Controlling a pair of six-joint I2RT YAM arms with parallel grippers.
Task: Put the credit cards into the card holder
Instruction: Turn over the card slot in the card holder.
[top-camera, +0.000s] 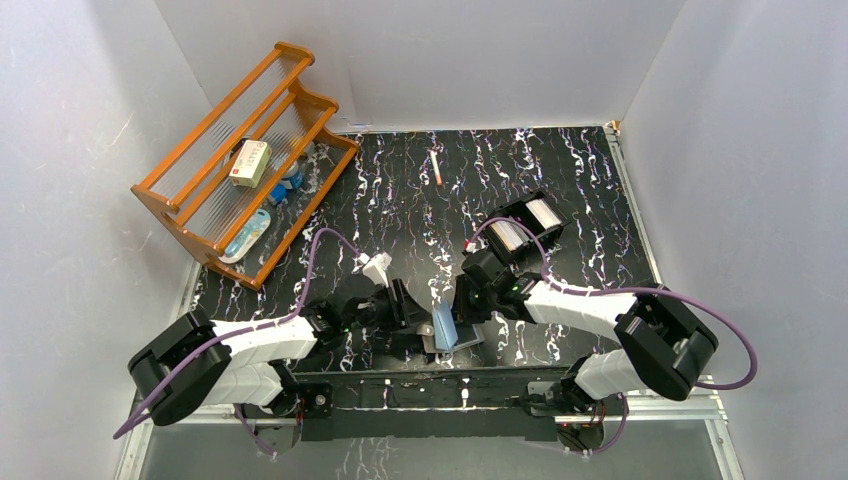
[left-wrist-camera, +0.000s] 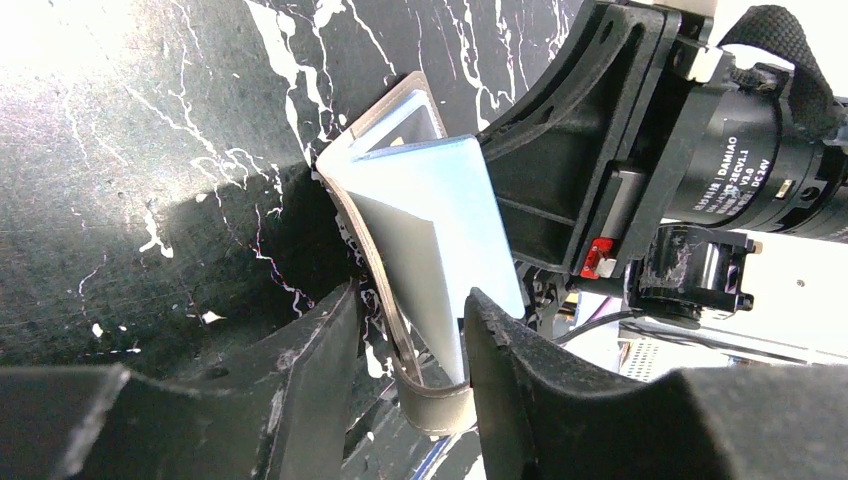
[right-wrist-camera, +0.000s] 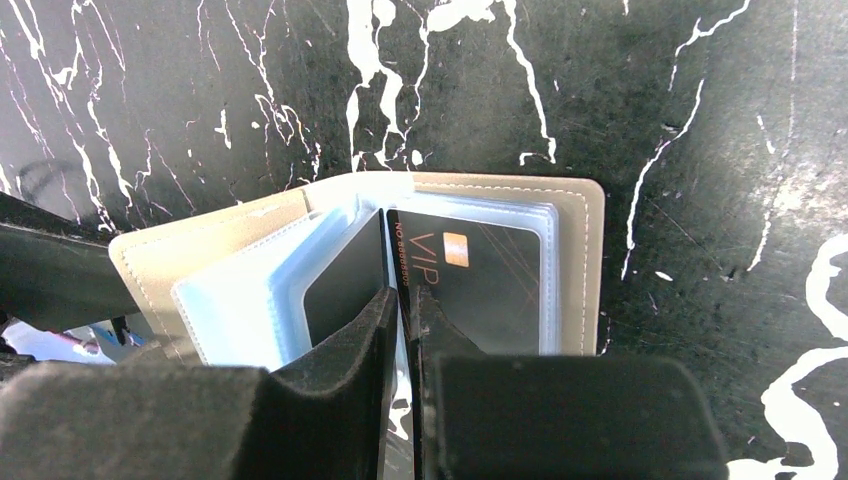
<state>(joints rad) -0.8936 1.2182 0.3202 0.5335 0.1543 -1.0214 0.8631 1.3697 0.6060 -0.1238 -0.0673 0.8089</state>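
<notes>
The card holder (top-camera: 455, 328), with a black card pinched in narrow right jaws, is straddled at nine o'clock by left jaws seemingly parted loose.

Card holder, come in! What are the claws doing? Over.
Right claw shut on black card's edge, at pocket. Left claw parted around its cover. One black card pocketed. Nothing blocking.

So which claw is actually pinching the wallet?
Neither: the right gripper is shut on a black card's edge at the card holder; the left gripper stands open around its cover.
</notes>
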